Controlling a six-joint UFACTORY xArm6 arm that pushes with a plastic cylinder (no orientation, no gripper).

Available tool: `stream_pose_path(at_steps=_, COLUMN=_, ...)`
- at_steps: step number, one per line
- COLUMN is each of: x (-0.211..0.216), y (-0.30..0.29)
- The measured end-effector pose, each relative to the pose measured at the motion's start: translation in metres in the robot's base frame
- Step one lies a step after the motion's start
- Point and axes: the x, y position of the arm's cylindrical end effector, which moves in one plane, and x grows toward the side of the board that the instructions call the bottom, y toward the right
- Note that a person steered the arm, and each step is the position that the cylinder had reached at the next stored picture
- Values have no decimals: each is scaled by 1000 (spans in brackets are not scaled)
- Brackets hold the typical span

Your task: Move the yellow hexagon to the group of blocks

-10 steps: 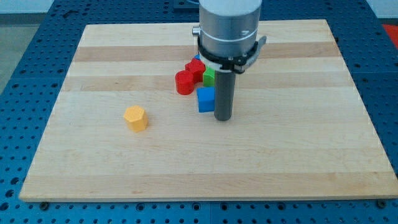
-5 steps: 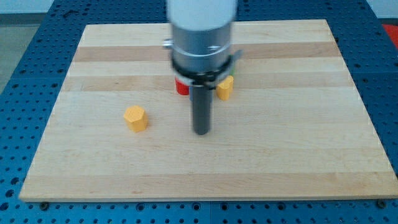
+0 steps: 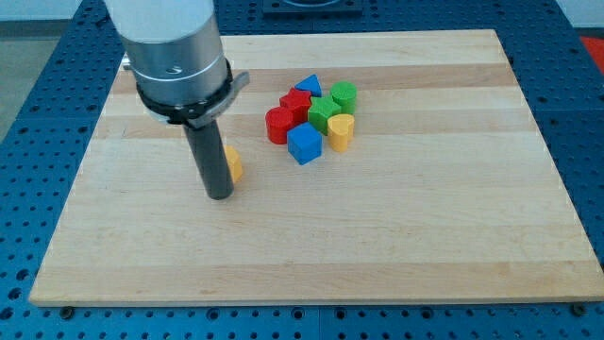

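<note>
The yellow hexagon [image 3: 233, 164] lies left of the board's middle, mostly hidden behind my rod. My tip [image 3: 219, 195] rests on the board at the hexagon's left side, touching or nearly touching it. The group of blocks sits to the right, near the view's top centre: a red block [image 3: 279, 125], another red block [image 3: 296, 104], a blue triangle [image 3: 307, 86], a blue cube [image 3: 304, 144], a green block [image 3: 325, 112], a green cylinder [image 3: 343, 94] and a yellow block [image 3: 340, 132]. The hexagon is apart from the group.
The wooden board [image 3: 396, 236] lies on a blue perforated table [image 3: 28, 189]. The arm's large grey body [image 3: 175, 57] hangs over the board's upper left.
My rod has swung from beside the group leftward across the board to the hexagon's left side. The hexagon now lies a little further right and up than before.
</note>
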Motion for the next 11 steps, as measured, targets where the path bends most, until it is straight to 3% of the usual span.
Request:
stream_pose_path(at_steps=1, x=-5, y=-30)
stream_pose_path(at_steps=2, x=-32, y=-17)
stream_pose_path(at_steps=4, x=-44, y=53)
stream_pose_path(at_steps=6, x=-33, y=36)
stream_pose_path(at_steps=9, x=-12, y=68)
stream_pose_path(at_steps=11, x=-29, y=98)
